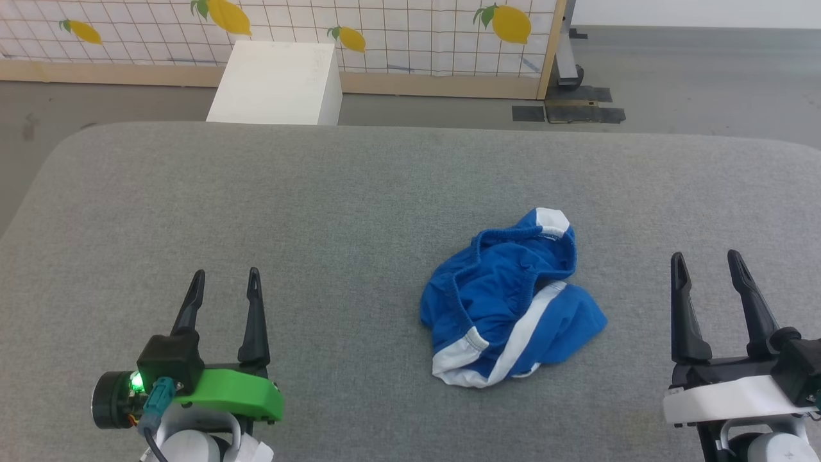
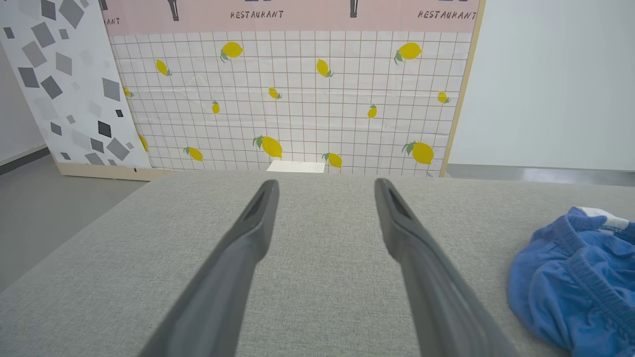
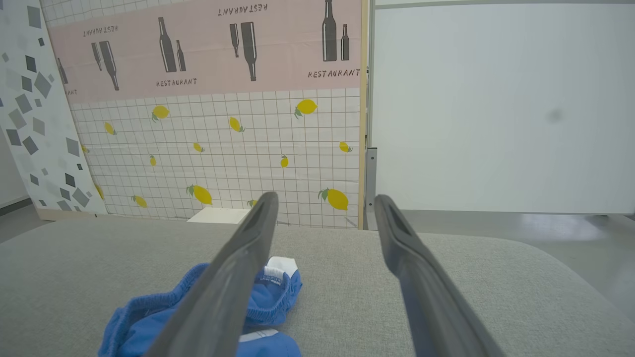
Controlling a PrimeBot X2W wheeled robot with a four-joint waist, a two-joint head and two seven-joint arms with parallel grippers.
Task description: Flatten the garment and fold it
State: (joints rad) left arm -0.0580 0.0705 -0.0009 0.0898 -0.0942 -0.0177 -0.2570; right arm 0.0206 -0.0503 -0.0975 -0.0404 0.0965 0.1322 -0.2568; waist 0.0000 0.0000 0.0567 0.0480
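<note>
Head view showed the garment (image 1: 510, 301) lying crumpled in a blue and white heap right of the frame's centre on the grey surface (image 1: 308, 192). The left end effector (image 1: 227, 274) sat at the lower left and the right end effector (image 1: 705, 256) at the lower right, both with fingers spread wide, holding nothing, clear of the cloth.

Soft matt blue cloth garment (image 1: 507, 301) on coarse grey woven table (image 1: 321, 205).

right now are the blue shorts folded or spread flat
Neither: the blue shorts lie crumpled in a heap, waistband bunched up, on the grey surface.
</note>
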